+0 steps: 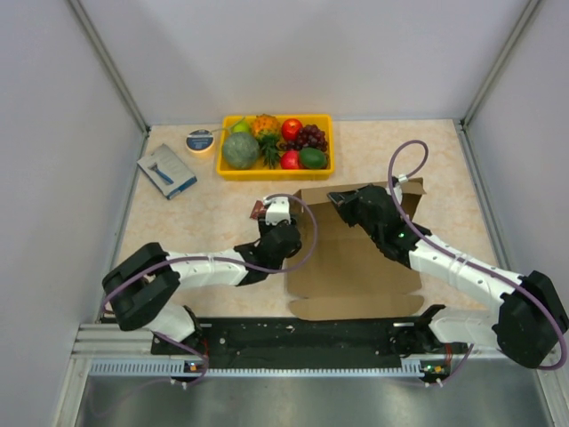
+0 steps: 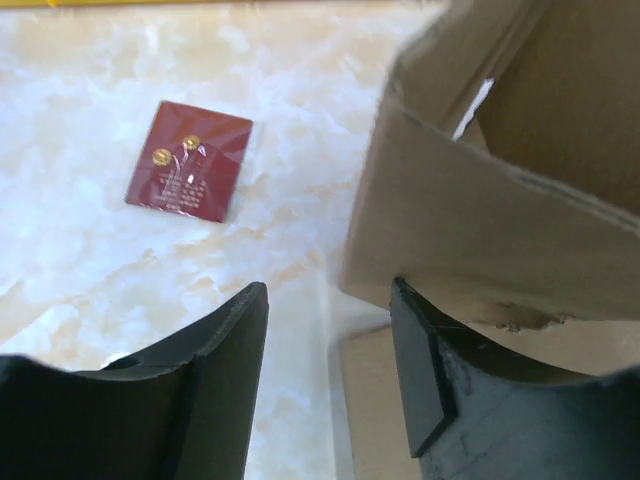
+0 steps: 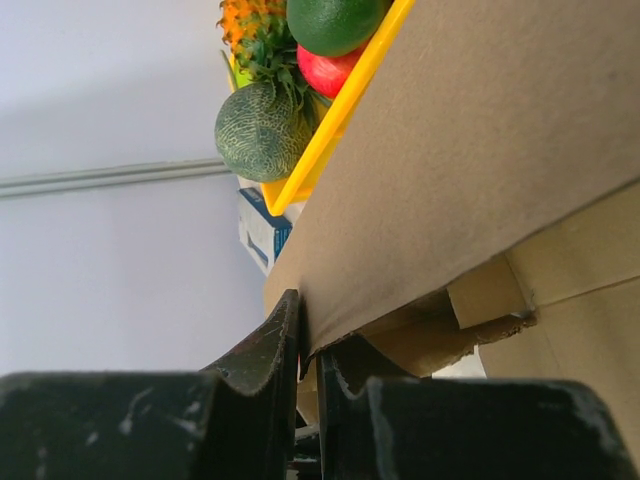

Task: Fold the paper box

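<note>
The paper box (image 1: 356, 267) is brown corrugated cardboard lying in the middle of the table, its far wall (image 1: 320, 194) raised. My right gripper (image 1: 342, 200) is shut on the top edge of that raised wall (image 3: 450, 170), the cardboard pinched between its fingers (image 3: 270, 360). My left gripper (image 1: 277, 213) hangs at the box's left far corner, open, with only tabletop and the box's base edge (image 2: 375, 400) between its fingers (image 2: 235, 340). The folded corner flap (image 2: 470, 240) stands just beyond its right finger, which looks close to it; contact is unclear.
A yellow tray (image 1: 276, 169) of fruit stands behind the box. A blue-and-grey packet (image 1: 166, 171) and a tape roll (image 1: 200, 140) lie at the back left. A small dark red card (image 2: 190, 160) lies on the table left of the box corner.
</note>
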Controlling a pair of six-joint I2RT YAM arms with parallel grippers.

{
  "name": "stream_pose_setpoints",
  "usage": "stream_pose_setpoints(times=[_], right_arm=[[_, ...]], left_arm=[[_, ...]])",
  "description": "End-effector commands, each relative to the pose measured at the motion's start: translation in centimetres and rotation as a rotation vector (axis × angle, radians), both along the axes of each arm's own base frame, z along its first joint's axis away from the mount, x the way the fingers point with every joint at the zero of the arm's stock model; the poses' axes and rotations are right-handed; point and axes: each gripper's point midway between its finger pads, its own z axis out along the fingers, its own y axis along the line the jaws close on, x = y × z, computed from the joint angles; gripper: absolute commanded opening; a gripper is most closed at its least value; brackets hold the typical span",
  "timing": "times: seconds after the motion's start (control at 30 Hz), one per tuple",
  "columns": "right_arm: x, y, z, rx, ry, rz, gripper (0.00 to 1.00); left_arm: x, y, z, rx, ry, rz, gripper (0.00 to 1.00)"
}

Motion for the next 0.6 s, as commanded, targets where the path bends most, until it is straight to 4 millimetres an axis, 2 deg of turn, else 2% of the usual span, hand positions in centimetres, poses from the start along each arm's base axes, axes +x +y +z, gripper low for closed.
stream_pose_setpoints(times=[0.0,0.03,0.07,0.1,0.13,0.17,0.2,0.23,0.33,0.4,0.5,0.57], right_arm=[[-0.8,-0.1,-1.2,-0.070,0.019,0.041,0.07],[-0.8,-0.1,-1.2,-0.070,0.019,0.043,0.07],[-0.9,-0.1,-1.3,-0.072,0.021,0.043,0.07],[-0.8,-0.2,-1.2,-0.071,0.017,0.040,0.07],[-0.9,-0.2,-1.2,-0.072,0.018,0.044,0.07],[-0.9,-0.2,-1.3,-0.073,0.019,0.044,0.07],[-0.9,-0.2,-1.2,-0.071,0.017,0.044,0.07],[-1.0,-0.1,-1.3,-0.070,0.016,0.049,0.07],[-0.8,0.0,-1.1,-0.066,0.012,0.052,0.07],[-1.0,0.2,-1.2,-0.067,0.014,0.062,0.07],[-1.0,0.3,-1.7,-0.070,0.027,0.068,0.07],[-1.2,0.5,-1.7,-0.063,0.032,0.077,0.07]], left_arm=[[0.4,0.6,3.1,-0.076,-0.048,0.001,0.70],[0.5,0.6,4.0,-0.075,-0.068,-0.049,0.78],[0.5,-0.9,5.1,-0.134,-0.099,-0.138,0.87],[-0.1,-1.1,4.5,-0.132,-0.099,-0.208,0.98],[0.4,-0.7,5.4,-0.128,-0.132,-0.244,0.98],[0.0,-1.7,5.8,-0.161,-0.134,-0.328,0.98],[0.0,-1.9,6.0,-0.179,-0.131,-0.377,0.98],[1.1,-1.1,5.8,-0.184,-0.128,-0.389,0.98],[1.7,-1.8,6.1,-0.161,-0.151,-0.456,0.93],[1.4,-3.3,7.0,-0.162,-0.187,-0.549,0.90],[1.5,-5.0,7.2,-0.161,-0.195,-0.628,0.84],[1.8,-5.6,6.6,-0.154,-0.181,-0.630,0.77]])
